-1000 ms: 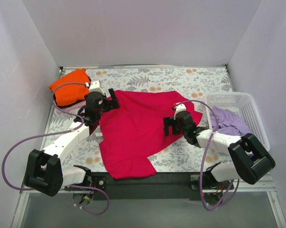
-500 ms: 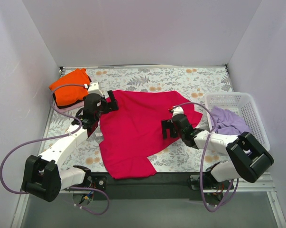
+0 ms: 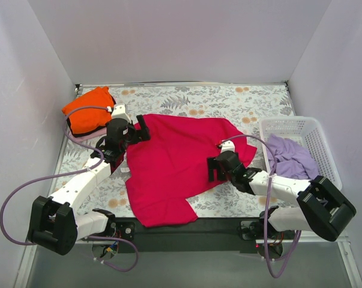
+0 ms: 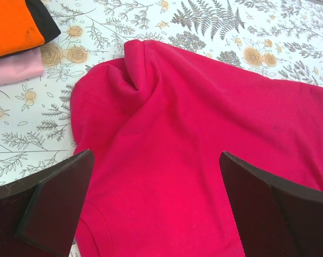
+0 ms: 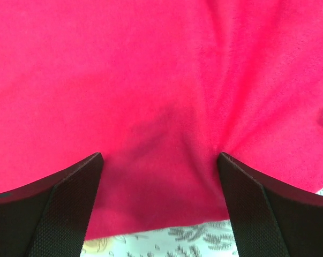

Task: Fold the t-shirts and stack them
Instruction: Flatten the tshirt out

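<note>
The crimson-magenta t-shirt (image 3: 171, 165) lies spread, slightly rumpled, on the floral table. My left gripper (image 3: 135, 130) hovers open over its back-left sleeve. In the left wrist view the jaws stand wide apart around my left gripper (image 4: 156, 203), above the shirt (image 4: 193, 134). My right gripper (image 3: 212, 170) is open and low over the shirt's right edge. In the right wrist view my right gripper (image 5: 160, 206) straddles the hem of the shirt (image 5: 161, 80). The folded orange t-shirt (image 3: 87, 111) sits on the pale pink one (image 3: 78, 137) at the back left. The lavender t-shirt (image 3: 289, 157) lies in the basket.
A white lattice basket (image 3: 316, 129) stands at the right edge. White walls close in the back and both sides. The orange (image 4: 11, 24) and pink (image 4: 14, 69) stack shows at the upper left of the left wrist view. Floral table (image 3: 229, 99) shows behind the shirt.
My right gripper has moved toward the near edge and down along the shirt's right side. My left gripper shifted slightly. The crimson shirt's back-right part has shifted slightly toward the near edge; the other shirts stay where they were.
</note>
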`<state>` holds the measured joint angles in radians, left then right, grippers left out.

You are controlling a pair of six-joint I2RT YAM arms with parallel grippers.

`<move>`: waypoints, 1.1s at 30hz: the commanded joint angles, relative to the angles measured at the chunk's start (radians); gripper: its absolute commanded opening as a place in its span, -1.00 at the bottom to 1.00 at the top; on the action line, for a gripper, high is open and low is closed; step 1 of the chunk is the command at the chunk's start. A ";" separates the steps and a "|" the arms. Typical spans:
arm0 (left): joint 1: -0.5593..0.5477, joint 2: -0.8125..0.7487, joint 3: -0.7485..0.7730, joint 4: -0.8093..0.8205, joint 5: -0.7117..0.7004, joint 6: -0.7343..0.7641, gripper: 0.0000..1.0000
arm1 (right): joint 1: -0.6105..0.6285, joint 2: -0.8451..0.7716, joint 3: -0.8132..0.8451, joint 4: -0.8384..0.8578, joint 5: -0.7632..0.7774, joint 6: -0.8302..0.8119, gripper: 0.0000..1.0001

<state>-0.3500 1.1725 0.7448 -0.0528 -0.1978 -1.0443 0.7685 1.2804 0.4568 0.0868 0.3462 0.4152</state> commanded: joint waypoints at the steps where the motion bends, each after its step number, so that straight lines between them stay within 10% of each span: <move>1: 0.002 -0.033 -0.010 -0.009 -0.008 0.006 0.93 | 0.017 -0.032 -0.026 -0.085 0.019 0.054 0.50; 13: 0.003 -0.031 -0.018 -0.007 -0.017 0.010 0.93 | 0.060 -0.066 -0.055 -0.153 0.019 0.068 -0.79; 33: 0.005 -0.031 -0.012 -0.028 -0.058 0.026 0.94 | 0.222 -0.179 -0.010 -0.432 0.045 0.203 -0.97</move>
<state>-0.3500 1.1706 0.7414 -0.0631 -0.2264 -1.0355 0.9703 1.1221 0.4488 -0.2489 0.3901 0.5743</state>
